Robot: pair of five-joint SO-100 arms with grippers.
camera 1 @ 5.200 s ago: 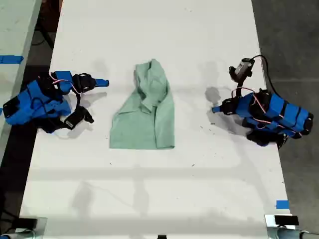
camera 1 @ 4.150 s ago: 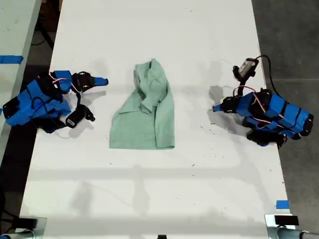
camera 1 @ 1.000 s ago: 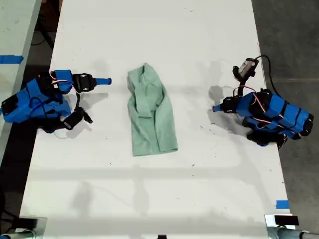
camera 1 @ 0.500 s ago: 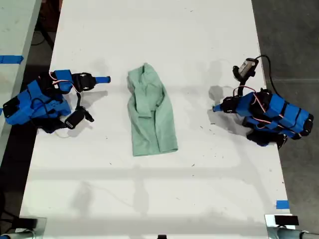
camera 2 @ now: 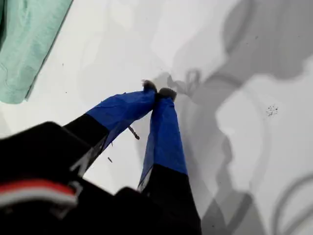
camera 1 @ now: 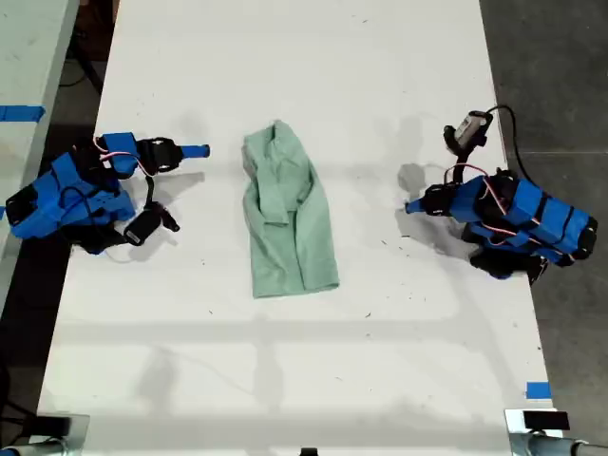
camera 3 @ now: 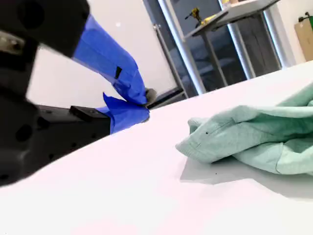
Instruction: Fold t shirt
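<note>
Resting with both tips pressed together, our first gripper [camera 2: 157, 91] and second gripper [camera 3: 142, 103] hold nothing. Between them lies the t shirt [camera 1: 287, 217], folded narrow; we think one fold remains.

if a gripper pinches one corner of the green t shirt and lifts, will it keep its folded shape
Probably not. The t shirt lies rumpled with soft creases, so it would likely droop and unfold. Its layers look loose, so a one-corner lift may drag only the top layer. It looks light and unlikely to slip from a pinch.

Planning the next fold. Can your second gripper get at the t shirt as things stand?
Probably yes: only bare table lies between my second gripper and the t shirt, and nothing blocks the way.
</note>
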